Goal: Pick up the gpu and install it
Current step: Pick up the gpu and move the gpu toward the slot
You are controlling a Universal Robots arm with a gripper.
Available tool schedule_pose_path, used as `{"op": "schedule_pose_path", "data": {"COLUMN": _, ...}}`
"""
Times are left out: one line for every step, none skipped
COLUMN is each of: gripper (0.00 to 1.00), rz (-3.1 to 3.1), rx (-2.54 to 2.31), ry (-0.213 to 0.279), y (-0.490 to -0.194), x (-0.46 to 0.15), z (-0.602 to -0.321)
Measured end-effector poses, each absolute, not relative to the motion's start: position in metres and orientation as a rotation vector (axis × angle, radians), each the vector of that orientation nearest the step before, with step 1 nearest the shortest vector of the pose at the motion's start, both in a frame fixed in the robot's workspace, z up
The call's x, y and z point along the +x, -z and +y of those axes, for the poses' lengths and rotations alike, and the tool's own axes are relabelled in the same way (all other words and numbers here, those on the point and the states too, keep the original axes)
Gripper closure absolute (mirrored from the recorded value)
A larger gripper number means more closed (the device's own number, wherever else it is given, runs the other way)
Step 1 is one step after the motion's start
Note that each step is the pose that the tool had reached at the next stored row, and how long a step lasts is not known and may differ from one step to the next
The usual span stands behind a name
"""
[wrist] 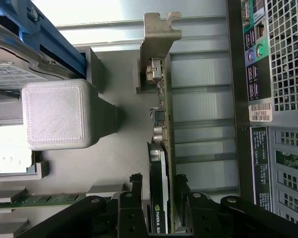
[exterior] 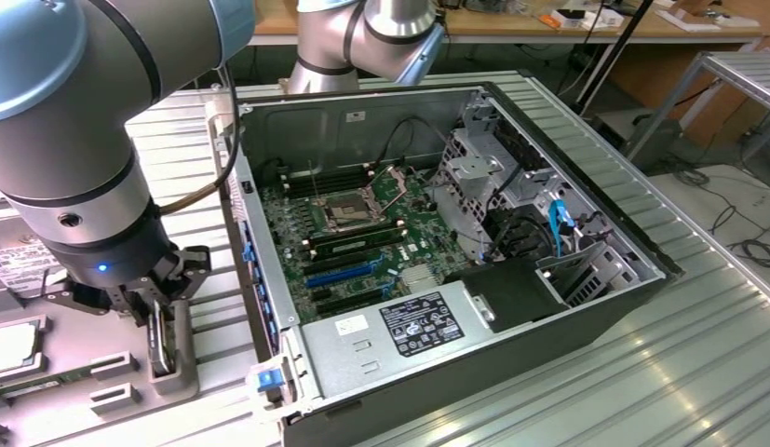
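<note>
Beside the open computer case (exterior: 584, 317), on the exterior view's left, the gripper (exterior: 158, 321) hangs low over a grey holder (wrist: 114, 158) that sits on the ribbed metal counter (exterior: 682, 372); the gpu (wrist: 161, 148) stands on its thin edge in that holder, not in the case. In the wrist view the card is seen from its edge; it has a black face with a maker's name on one side and a green board on the other; its silver bracket (wrist: 159, 34) is at the far end, away from the gripper.

The gripper (wrist: 159, 196) is partly open; its two black fingers (wrist: 134, 198) stand one on each side of the card, very close to it; a thin gap seems to show by the black face, so I think it has no firm hold of the card.

The card looks light, thin and stiff; it will not bend, but I think it can break or get scratched, since small parts stick out of the green side. The two flat faces near the top edge look like the best place to hold it, where the fingers are now; a soft, even squeeze should do. The bracket is smooth metal and may slip; the long card could tip if held far from its middle.

Inside the case lies the green motherboard (exterior: 359, 223) with blue slots (exterior: 341, 272).
</note>
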State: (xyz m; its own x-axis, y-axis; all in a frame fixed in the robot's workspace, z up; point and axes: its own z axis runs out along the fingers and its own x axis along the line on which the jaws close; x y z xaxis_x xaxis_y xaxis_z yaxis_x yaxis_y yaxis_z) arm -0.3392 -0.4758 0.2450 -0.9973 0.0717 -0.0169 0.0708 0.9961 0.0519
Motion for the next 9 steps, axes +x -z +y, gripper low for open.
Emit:
{"op": "schedule_pose_path", "data": {"gripper": 0.66, "rz": 3.12, "rx": 0.111, "ry": -0.08, "y": -0.245, "x": -0.3392, "z": -0.4758}}
{"op": "schedule_pose_path", "data": {"gripper": 0.73, "rz": 3.12, "rx": 0.111, "ry": -0.08, "y": -0.245, "x": -0.3393, "z": -0.4758}}
{"op": "schedule_pose_path", "data": {"gripper": 0.73, "rz": 3.12, "rx": 0.111, "ry": -0.08, "y": -0.245, "x": -0.3392, "z": -0.4758}}
{"op": "schedule_pose_path", "data": {"gripper": 0.73, "rz": 3.12, "rx": 0.111, "ry": -0.08, "y": -0.245, "x": -0.3393, "z": -0.4758}}
{"op": "schedule_pose_path", "data": {"gripper": 0.73, "rz": 3.12, "rx": 0.111, "ry": -0.08, "y": -0.245, "x": -0.3392, "z": -0.4758}}
{"op": "schedule_pose_path", "data": {"gripper": 0.73, "rz": 3.12, "rx": 0.111, "ry": -0.08, "y": -0.245, "x": -0.3392, "z": -0.4758}}
{"op": "schedule_pose_path", "data": {"gripper": 0.73, "rz": 3.12, "rx": 0.111, "ry": -0.08, "y": -0.245, "x": -0.3392, "z": -0.4758}}
{"op": "schedule_pose_path", "data": {"gripper": 0.73, "rz": 3.12, "rx": 0.111, "ry": -0.08, "y": -0.245, "x": -0.3392, "z": -0.4758}}
{"op": "schedule_pose_path", "data": {"gripper": 0.73, "rz": 3.12, "rx": 0.111, "ry": -0.08, "y": -0.245, "x": -0.3392, "z": -0.4758}}
